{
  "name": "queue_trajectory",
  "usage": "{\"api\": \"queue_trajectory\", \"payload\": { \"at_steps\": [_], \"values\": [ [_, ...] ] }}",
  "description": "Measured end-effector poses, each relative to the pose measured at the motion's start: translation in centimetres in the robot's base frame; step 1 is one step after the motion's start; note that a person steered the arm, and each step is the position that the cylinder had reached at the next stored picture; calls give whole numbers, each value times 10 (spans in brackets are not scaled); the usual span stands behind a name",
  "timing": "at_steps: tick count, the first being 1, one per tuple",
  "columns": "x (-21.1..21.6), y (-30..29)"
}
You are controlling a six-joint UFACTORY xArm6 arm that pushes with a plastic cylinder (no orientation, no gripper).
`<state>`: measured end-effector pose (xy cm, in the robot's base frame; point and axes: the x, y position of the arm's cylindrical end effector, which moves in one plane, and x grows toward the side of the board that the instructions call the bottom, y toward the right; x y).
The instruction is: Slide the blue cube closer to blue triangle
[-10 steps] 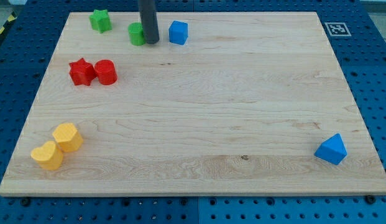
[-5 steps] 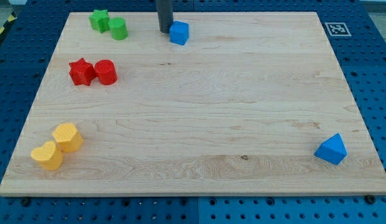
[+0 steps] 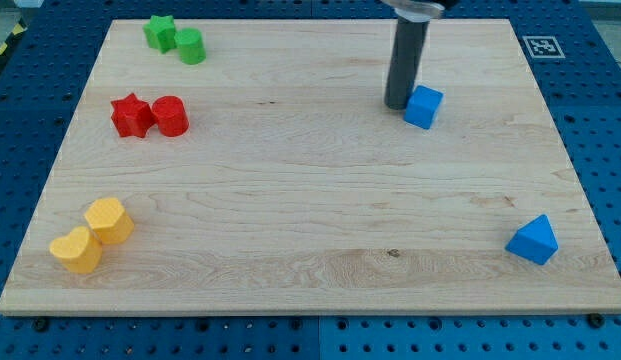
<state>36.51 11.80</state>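
My tip (image 3: 398, 105) rests on the board against the upper-left side of the blue cube (image 3: 423, 107). It is a bare rod end with nothing to open or close, so it holds nothing and can only push. The blue cube sits toward the view's top right of the wooden board (image 3: 310, 200). The blue triangle (image 3: 533, 240) lies well apart from the cube, down and to the view's right, near the board's lower right corner.

To do this push well, I judge the tip should stay behind the cube on the line running through it to the triangle. An off-centre push would likely turn the cube or let it slip aside.

The rod (image 3: 403, 60) stands nearly upright beside the cube, entering from the view's top edge.
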Motion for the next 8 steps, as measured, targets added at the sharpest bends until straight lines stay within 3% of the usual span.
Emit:
{"api": "queue_trajectory", "payload": {
  "at_steps": [2,6,8],
  "values": [
    [23,53],
    [16,113],
    [63,113]
  ]
}}
